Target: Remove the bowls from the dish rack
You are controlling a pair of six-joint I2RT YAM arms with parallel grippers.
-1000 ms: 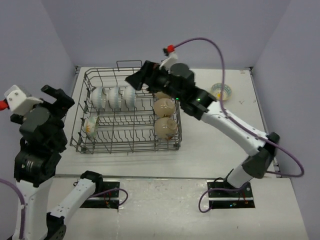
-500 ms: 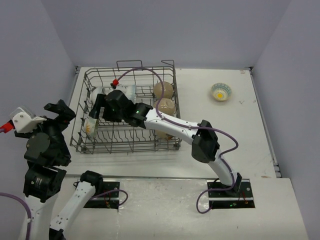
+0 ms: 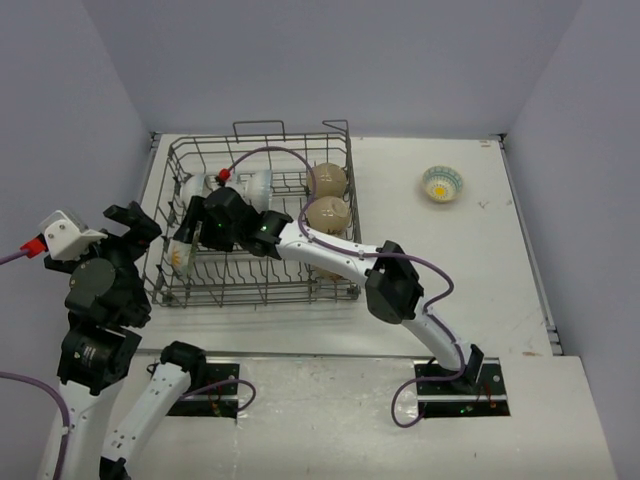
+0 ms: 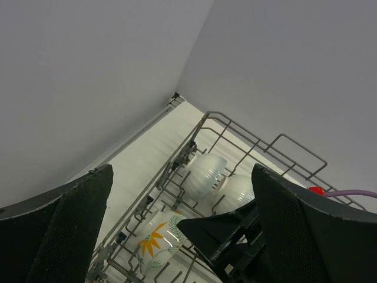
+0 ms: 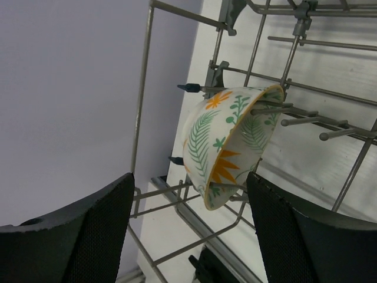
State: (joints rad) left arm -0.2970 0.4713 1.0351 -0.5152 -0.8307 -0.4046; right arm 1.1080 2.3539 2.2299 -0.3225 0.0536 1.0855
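Observation:
The grey wire dish rack (image 3: 262, 139) holds three white ribbed bowls (image 3: 260, 184) at its back left and beige bowls (image 3: 328, 179) at its right. A white bowl painted with orange flowers and green leaves (image 3: 181, 256) leans on the tines at the left end. My right gripper (image 3: 190, 232) reaches into the rack there. In the right wrist view the painted bowl (image 5: 227, 141) hangs between the open fingers (image 5: 76, 236), with a gap on each side. My left gripper (image 3: 140, 225) stays open and empty beside the rack's left wall, looking down on the painted bowl (image 4: 154, 242).
A small bowl with a yellow centre (image 3: 442, 183) sits on the white table at the right of the rack. The right arm's forearm (image 3: 320, 250) lies across the rack, over its right half. Grey walls enclose the table at the back and sides.
The right arm has swung from the rack's back right to its left end and dropped around the painted bowl, its fingers narrowing. The left arm has shifted slightly right and lower.

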